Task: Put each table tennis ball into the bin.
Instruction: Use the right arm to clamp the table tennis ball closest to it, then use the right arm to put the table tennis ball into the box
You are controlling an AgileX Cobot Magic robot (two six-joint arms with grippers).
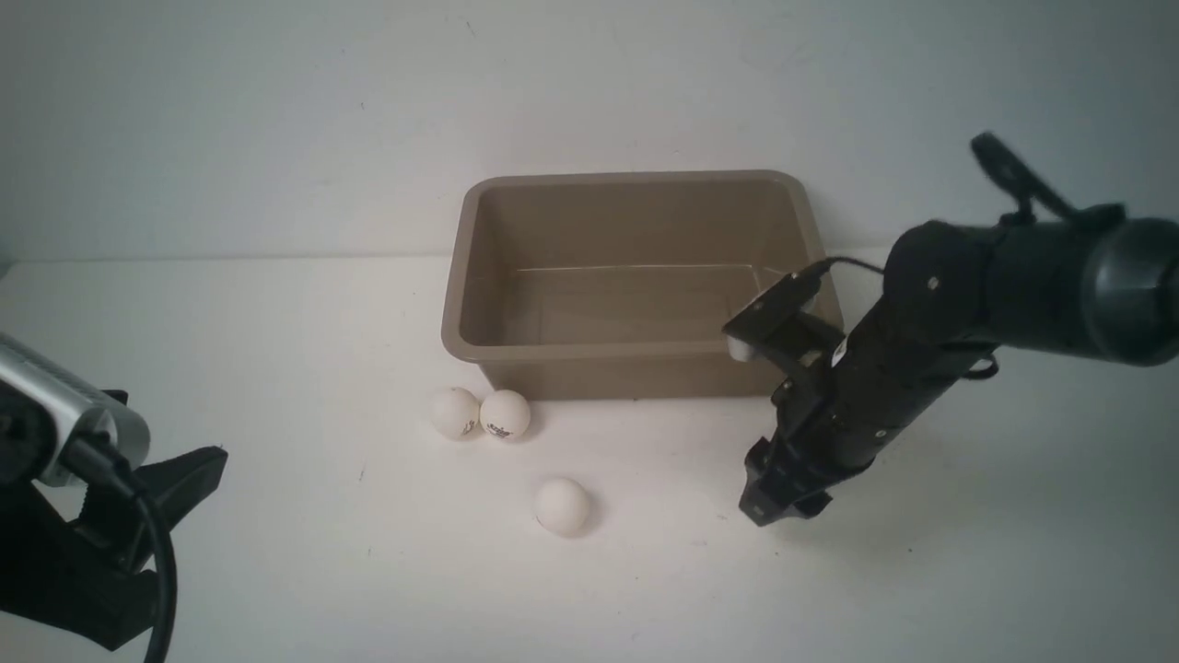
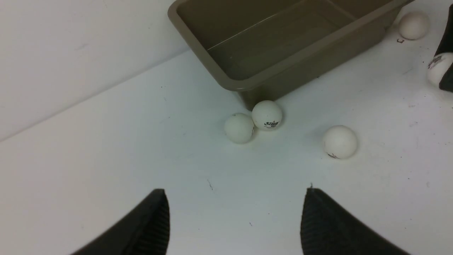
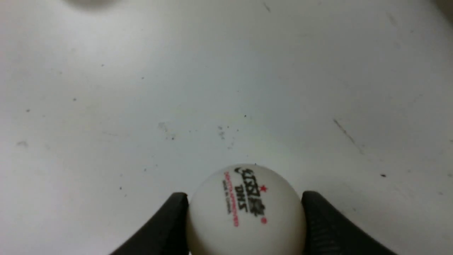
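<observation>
A logo-printed ball (image 3: 247, 212) sits pinched between the jaws of the right gripper (image 3: 246, 197), low at the table (image 1: 276, 368) just off the bin's (image 1: 636, 352) front right corner. Two touching balls (image 1: 456, 412) lie at the bin's front left corner, and a lone ball (image 1: 562, 505) lies farther out in front. The left gripper (image 2: 235, 198) gapes wide and empty, well left of the bin.

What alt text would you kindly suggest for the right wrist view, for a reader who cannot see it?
A white table tennis ball with a black and red printed logo sits between the two black fingers of the right gripper, which press against its sides. Behind it lies a white table dotted with dark specks.
</observation>
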